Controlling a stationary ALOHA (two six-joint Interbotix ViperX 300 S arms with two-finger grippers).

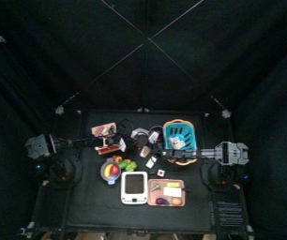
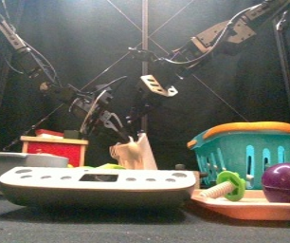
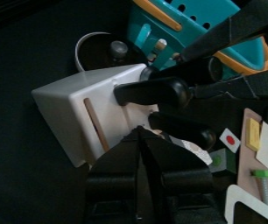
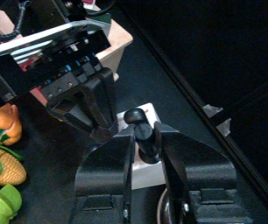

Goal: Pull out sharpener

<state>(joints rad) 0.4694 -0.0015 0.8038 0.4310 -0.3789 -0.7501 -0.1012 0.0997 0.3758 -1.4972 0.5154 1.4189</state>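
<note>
Can't actually spot the sharpener itself. My guess is it's tucked inside the pale white boxy case standing mid-table, between the red box on the left and the teal plastic basket on the right. It's probably small, light, hard and a bit slick, so pinch its flat sides squarely. The right gripper sits at the case's open end with a black handle between the fingers, and the left gripper is against the case. Can't tell if either is clamped.
</note>
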